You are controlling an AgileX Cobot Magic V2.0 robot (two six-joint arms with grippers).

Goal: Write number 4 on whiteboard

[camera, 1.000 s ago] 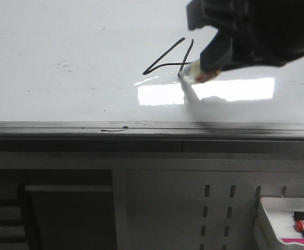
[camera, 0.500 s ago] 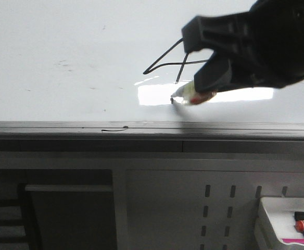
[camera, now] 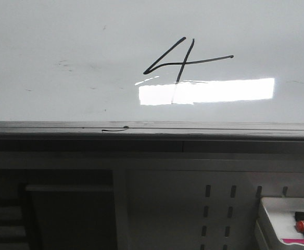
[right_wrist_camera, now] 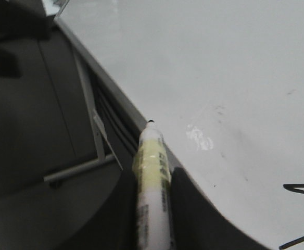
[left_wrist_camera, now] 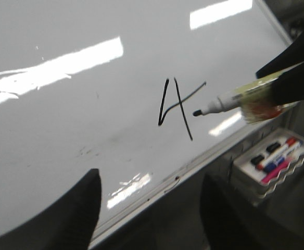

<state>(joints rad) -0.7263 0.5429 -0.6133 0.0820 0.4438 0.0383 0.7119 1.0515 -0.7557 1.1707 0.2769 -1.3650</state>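
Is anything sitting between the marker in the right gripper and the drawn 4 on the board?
Nothing visible: only bare glossy white whiteboard lies between the uncapped white marker held in the right gripper and the slanted black number 4.

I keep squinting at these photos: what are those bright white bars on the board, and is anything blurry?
Front view: lamp glare on the whiteboard crosses the number 4's stem. Left wrist view: several glare bars; marker soft. Right wrist view: no bars, dim at one side.

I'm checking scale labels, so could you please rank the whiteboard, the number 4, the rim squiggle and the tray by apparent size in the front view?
1. Whiteboard
2. Number 4
3. Tray, partly cut off at the corner, so unsure against the 4
4. Squiggle
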